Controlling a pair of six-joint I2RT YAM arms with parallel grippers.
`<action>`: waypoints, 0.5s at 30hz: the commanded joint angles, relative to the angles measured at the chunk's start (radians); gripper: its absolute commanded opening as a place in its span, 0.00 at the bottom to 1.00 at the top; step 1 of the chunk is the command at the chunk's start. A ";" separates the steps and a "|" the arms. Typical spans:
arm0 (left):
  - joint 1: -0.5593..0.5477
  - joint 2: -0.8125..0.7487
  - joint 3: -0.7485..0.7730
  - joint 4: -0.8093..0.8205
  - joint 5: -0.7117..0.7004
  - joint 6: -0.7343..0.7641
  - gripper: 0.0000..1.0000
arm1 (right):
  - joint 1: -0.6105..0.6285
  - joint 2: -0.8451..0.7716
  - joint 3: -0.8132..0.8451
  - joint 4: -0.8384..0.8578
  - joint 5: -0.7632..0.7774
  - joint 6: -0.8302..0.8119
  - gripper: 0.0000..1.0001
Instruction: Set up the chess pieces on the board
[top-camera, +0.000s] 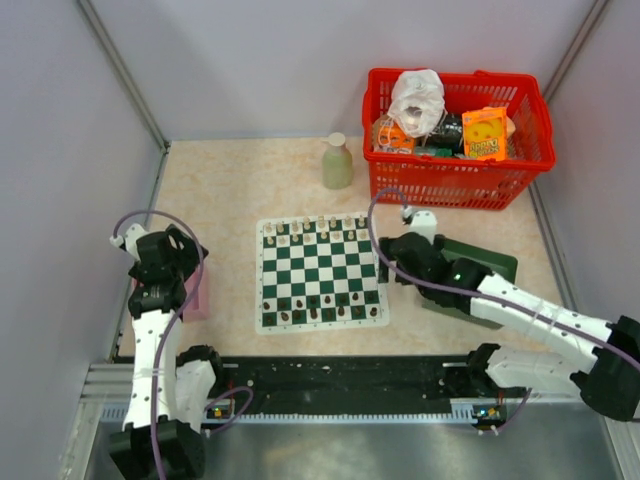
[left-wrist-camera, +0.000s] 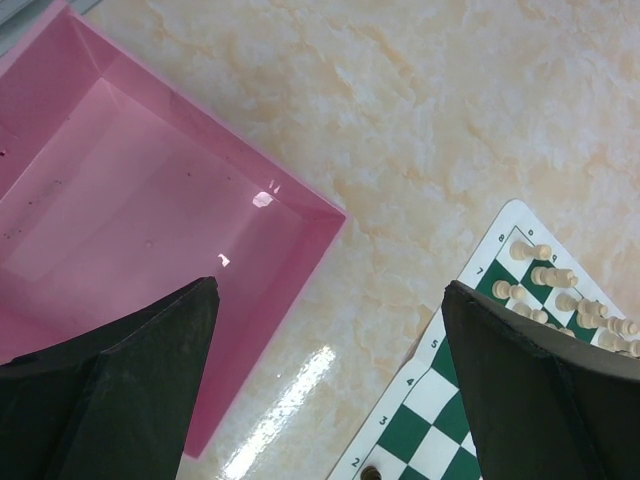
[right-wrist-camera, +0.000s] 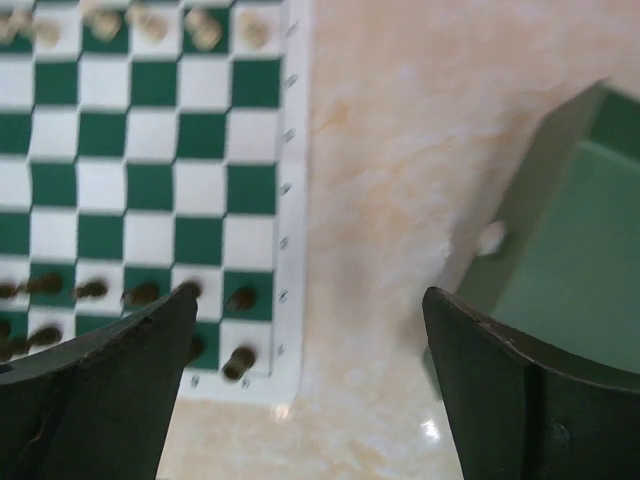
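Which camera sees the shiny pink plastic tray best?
The left wrist view: the pink plastic tray fills its left side, inside showing. The top view shows only a pink sliver beside the left arm. The right wrist view misses it.

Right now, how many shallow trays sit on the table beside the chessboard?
2. A shallow pink plastic tray lies left of the green-and-white checked board, below the left arm. A dark green tray lies right of it, partly hidden under the right arm.

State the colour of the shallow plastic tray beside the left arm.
Pink tray; left wrist view shows it best.
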 joint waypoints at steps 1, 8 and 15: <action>0.006 0.038 0.026 0.087 0.047 0.004 0.99 | -0.199 -0.070 0.072 -0.015 0.122 -0.046 0.96; 0.006 0.151 0.106 0.143 0.132 -0.004 0.99 | -0.599 -0.134 0.089 0.046 -0.104 -0.046 0.99; 0.003 0.259 0.161 0.224 0.146 0.016 0.99 | -0.658 -0.209 -0.013 0.050 -0.053 -0.059 0.99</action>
